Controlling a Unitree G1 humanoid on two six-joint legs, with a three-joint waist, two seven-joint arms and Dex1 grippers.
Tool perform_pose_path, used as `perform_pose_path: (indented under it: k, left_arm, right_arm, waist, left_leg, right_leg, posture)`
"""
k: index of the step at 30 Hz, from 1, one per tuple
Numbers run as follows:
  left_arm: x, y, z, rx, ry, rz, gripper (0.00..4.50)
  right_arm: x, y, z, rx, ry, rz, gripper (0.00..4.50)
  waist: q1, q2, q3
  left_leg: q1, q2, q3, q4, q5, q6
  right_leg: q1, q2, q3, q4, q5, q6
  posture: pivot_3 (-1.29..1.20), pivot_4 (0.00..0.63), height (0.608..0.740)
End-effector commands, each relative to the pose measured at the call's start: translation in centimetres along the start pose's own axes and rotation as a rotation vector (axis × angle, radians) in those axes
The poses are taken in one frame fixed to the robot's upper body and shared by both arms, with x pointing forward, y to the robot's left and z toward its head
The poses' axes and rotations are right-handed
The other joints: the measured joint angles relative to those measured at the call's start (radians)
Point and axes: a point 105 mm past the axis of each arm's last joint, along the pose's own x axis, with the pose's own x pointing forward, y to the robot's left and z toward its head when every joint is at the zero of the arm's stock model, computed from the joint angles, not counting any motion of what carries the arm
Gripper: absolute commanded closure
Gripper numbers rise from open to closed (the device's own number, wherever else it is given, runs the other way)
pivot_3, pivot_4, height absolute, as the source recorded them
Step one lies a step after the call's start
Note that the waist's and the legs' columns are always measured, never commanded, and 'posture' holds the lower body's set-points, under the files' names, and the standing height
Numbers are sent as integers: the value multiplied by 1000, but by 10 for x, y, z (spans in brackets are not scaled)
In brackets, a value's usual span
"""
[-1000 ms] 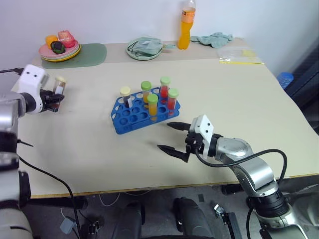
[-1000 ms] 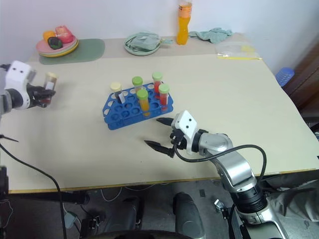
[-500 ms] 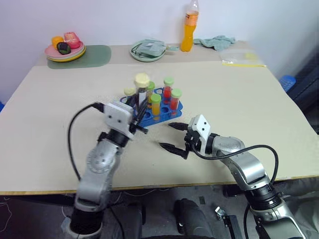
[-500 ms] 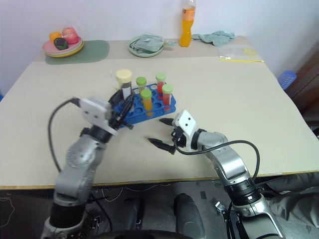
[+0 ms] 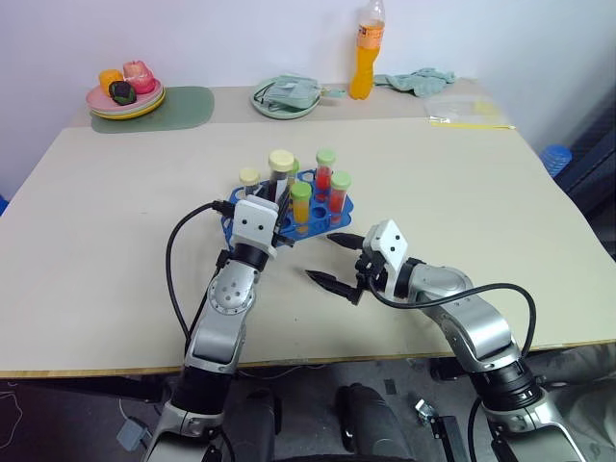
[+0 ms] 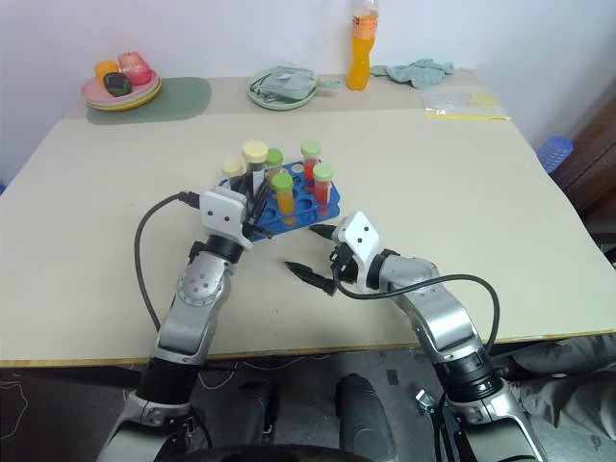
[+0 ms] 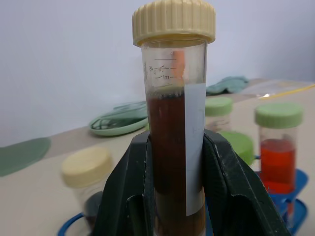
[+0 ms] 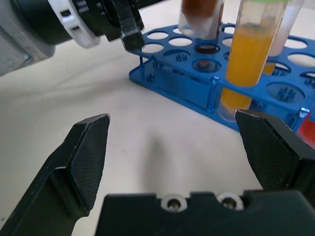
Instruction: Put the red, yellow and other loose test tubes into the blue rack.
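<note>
The left end effector (image 5: 273, 204), pinching the cream-capped clear plastic tube of maroon liquid (image 7: 174, 137), has swung in from nine o'clock over the bright blue plastic rack (image 5: 322, 223), which holds five capped tubes. The right end effector (image 5: 336, 258) waits spread at the rack's five o'clock on the table (image 5: 115, 231).

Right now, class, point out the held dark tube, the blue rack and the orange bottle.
dark tube (image 7: 170, 147), left wrist view, liquid-filled body
blue rack (image 5: 232, 234), left eye view, front corner
orange bottle (image 5: 360, 69), left eye view, body
</note>
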Motion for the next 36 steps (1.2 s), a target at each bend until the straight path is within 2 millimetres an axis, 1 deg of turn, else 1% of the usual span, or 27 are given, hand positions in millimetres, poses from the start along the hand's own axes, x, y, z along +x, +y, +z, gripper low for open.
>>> perform_pose_path:
  k: [1, 4, 8, 16, 23, 24, 25, 29, 30, 33, 36]
  left_arm:
    - [-6, 8, 4, 27, -10, 28, 3716]
    - [-8, 10, -5, 44, 29, 32, 3716]
    - [-8, 8, -18, -23, 59, 26, 3716]
    - [3, 4, -27, -48, 45, 25, 3716]
    - [-2, 0, -37, -59, 57, 10, 3716]
    - [-3, 0, -38, -67, 60, 12, 2716]
    - [-4, 0, -38, -69, 60, 13, 2295]
    - [-9, 6, -32, -109, 27, 50, 151]
    - [-10, 9, -27, -123, 4, 60, 68]
    - [-17, 19, -9, -149, -55, 70, 68]
    - [-34, 37, 7, -156, -67, 51, 68]
  right_arm:
    - [-4, -2, 15, -35, -49, -11, 0]
    - [-2, -2, 16, -36, -50, -6, 0]
    - [1, 0, 17, -35, -56, 6, 0]
    - [3, 0, 17, -38, -60, 10, 0]
    - [2, 1, 17, -38, -63, 3, 0]
    - [2, 1, 18, -38, -63, 2, 0]
    - [2, 0, 18, -38, -63, 2, 0]
    - [0, 0, 18, -40, -65, 3, 0]
    - [0, -1, 19, -42, -66, 4, 0]
    - [-4, -3, 22, -52, -67, 9, 0]
    - [-12, -5, 25, -68, -52, 24, 0]
  waist:
    - [1, 0, 0]
    - [2, 0, 0]
    - [1, 0, 0]
    - [3, 0, 0]
    - [4, 1, 0]
    - [4, 1, 0]
    - [2, 1, 0]
    - [1, 1, 0]
    - [1, 1, 0]
    - [0, 1, 0]
    - [-1, 1, 0]
  left_leg:
    - [0, 0, 0, 0, 0, 0]
    - [0, 0, 0, 0, 0, 0]
    - [0, 0, 0, 0, 0, 0]
    - [0, 0, 0, 0, 0, 0]
    - [0, 0, -1, 1, 0, 0]
    - [0, 0, -1, 1, 0, 0]
    - [0, 0, -1, 1, 0, 0]
    - [0, 0, -1, 0, 0, 0]
    - [0, 0, -1, 0, 0, 0]
    - [0, 0, -1, 0, 0, 0]
    - [-1, 0, -1, 0, 0, 0]
  right_leg:
    - [0, 0, 0, 0, 0, 0]
    - [0, 0, 0, 0, 0, 0]
    - [0, 0, 0, 0, 0, 0]
    - [0, 0, -1, 0, 0, 0]
    - [1, 0, -1, 0, 0, 0]
    - [1, 0, -1, 0, 0, 0]
    - [1, 0, -1, 0, 0, 0]
    - [0, 0, -1, -1, 0, 0]
    - [0, 0, -1, -1, 0, 0]
    - [0, 0, -1, -1, 0, 0]
    - [0, 0, -1, -1, 0, 0]
  posture:
    - [0, 150, 740]
    - [0, 150, 740]
    - [0, 150, 740]
    - [0, 150, 740]
    - [0, 150, 740]
    - [0, 150, 740]
    - [0, 150, 740]
    - [0, 150, 740]
    - [0, 150, 740]
    - [0, 150, 740]
    - [0, 150, 740]
